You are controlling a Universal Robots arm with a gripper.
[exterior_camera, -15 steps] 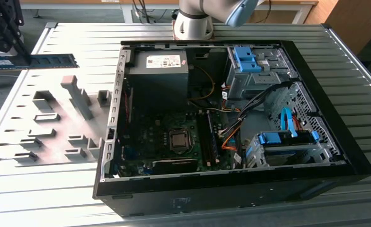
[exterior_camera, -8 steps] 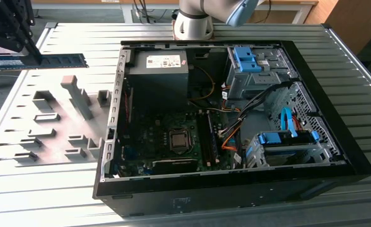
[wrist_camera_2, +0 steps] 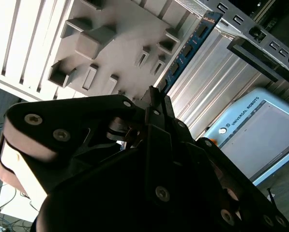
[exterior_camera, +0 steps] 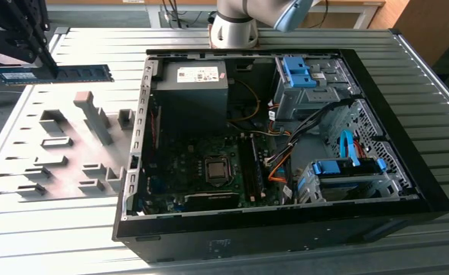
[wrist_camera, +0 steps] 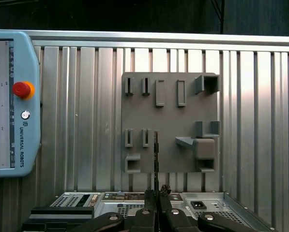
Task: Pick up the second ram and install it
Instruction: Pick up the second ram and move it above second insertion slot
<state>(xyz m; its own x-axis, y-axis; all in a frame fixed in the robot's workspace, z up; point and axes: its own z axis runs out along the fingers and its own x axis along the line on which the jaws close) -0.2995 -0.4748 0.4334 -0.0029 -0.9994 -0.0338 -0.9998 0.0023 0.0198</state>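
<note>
Hand (exterior_camera: 48, 67) grips second ram (exterior_camera: 83, 73); long axis horiz., board on edge.

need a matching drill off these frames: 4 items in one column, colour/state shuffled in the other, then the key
Things:
1. second ram
2. computer case
3. holder plate
4. pendant button

States:
a. red
b. black, side open, motherboard showing
c. blue, held in the gripper
d. grey, lying on the ribbed table

Pairs: 1-c; 2-b; 3-d; 4-a
</note>
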